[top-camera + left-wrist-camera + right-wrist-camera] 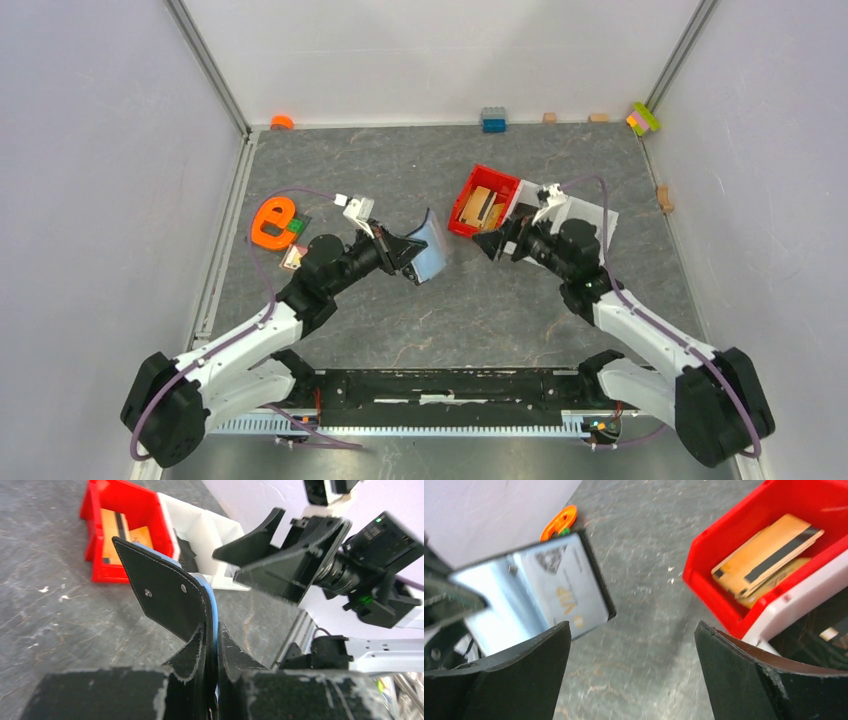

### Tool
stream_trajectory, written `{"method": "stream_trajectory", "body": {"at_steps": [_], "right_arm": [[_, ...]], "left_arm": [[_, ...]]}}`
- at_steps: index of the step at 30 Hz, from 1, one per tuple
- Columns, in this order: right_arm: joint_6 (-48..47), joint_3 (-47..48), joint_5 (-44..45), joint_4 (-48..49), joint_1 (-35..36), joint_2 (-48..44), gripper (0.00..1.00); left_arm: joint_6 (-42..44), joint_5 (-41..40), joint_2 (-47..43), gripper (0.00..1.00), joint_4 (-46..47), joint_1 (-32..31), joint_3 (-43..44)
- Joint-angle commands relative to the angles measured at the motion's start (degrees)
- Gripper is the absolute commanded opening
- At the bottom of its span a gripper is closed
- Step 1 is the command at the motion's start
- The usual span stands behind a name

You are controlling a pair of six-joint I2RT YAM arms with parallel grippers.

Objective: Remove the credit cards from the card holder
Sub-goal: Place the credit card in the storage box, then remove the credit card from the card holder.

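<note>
Gripping the card holder [430, 250] by its lower edge, the left claw [412, 258] is clamped on it and holds it upright, raised over the worktop [400, 330] near the middle. Holder is open: black outside w/ two metal studs, pale blue inside. One greyish-white card [566, 587] w/ gold letters sits in the inner pocket, seen from right wrist cam. The right claw [497, 243] is wide apart, nothing btw its fingers; it hangs just beside the red bin [470, 195], facing the holder but apart from it. In the red bin lie at least two copper-orange credit cards [769, 555], top one w/ a black stripe. A white bin [603, 218] stands right against the red one. An orange letter-shaped toy [272, 222] lies left of the left arm
</note>
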Motion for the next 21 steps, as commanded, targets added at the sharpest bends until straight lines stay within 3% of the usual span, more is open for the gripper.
{"method": "stream_trajectory", "body": {"at_steps": [1,7,14,21], "right_arm": [[-1.6,-8.4,-6.2,6.6,0.5,-7.2,0.98],[2.5,-10.8,-12.6,13.4,0.4,-6.1,0.98],[12.0,-14.9,-22.9,32.5,-0.5,-4.2,0.98],[22.6,-17.4,-22.4,42.9,-1.3,-3.4,0.98]], "left_arm": [[-3.1,7.7,1.7,0.02,11.3,0.2,-0.5],[-5.3,14.2,2.3,0.02,19.3,0.2,-2.1],[-10.6,22.4,5.4,0.02,30.4,0.2,-2.6],[-13.5,24.9,5.8,0.02,35.7,0.2,-3.3]]}}
